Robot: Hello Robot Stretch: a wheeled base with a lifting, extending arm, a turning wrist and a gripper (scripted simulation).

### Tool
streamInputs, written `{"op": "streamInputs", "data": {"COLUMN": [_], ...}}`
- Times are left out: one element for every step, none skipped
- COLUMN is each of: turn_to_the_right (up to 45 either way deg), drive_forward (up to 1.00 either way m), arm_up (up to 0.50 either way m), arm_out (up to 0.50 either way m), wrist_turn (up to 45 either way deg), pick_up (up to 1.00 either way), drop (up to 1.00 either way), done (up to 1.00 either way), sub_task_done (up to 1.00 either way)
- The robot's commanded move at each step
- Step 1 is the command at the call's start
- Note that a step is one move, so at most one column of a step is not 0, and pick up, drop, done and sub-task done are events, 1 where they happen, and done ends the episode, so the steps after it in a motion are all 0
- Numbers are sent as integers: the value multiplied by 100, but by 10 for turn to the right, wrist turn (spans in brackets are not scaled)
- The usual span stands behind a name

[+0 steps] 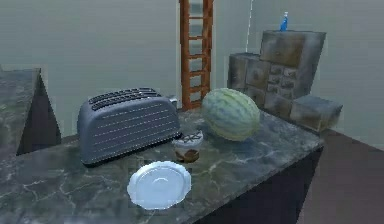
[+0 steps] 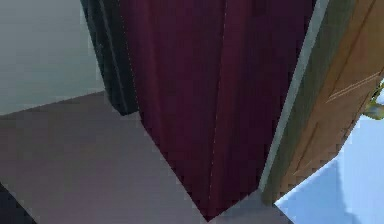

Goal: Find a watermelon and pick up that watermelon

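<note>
Lying on the worktop: watermelon (image 1: 232,113), big, round and pale green with faint stripes, near the far edge and toward the right corner, in the forward view.
Worktop (image 1: 270,160): dark stone with pale wiggly lines, stretching across the lower part of the forward view.
Toaster (image 1: 128,124): grey-blue, with long slots on top, near the far edge, left of the watermelon and apart from it.
Small dark thing (image 1: 188,146): low and brownish, between the toaster and the watermelon, a little closer to the near edge than both; too small to name.
Plate (image 1: 159,185): white and round, lying flat close to the near edge, in front of the toaster.
Second counter (image 1: 20,100): same dark stone, past the worktop's left end.
Ladder (image 1: 196,50): reddish wood, standing up by the grey-green wall, behind the toaster and the watermelon.
Drawers (image 1: 280,70): grey and worn, stacked like steps, by the wall past the worktop's far right corner.
Blue bottle (image 1: 284,21): small, standing on top of the drawers.
Grey box (image 1: 316,110): low, beside the drawers, on their right.
Curtain (image 2: 200,90): dark red, hanging in long folds down the middle of the arm side view, reaching the grey floor (image 2: 70,150).
Black panel (image 2: 105,50): tall and dark, just left of the curtain.
Door (image 2: 345,110): orange-brown wood, right of the curtain, with a pale grey edge next to it.
Handle (image 2: 377,100): shiny metal, on the door at the arm side view's right edge.
Gripper: state not possible to tell from these pictures.
</note>
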Motion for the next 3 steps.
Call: {"op": "streamInputs", "data": {"turn_to_the_right": [-450, -300, 0], "drive_forward": [0, 0, 0], "arm_up": [0, 0, 50], "arm_out": [0, 0, 0], "wrist_turn": [0, 0, 0], "pick_up": [0, 0, 0], "drop": [0, 0, 0], "done": [0, 0, 0], "sub_task_done": [0, 0, 0]}}
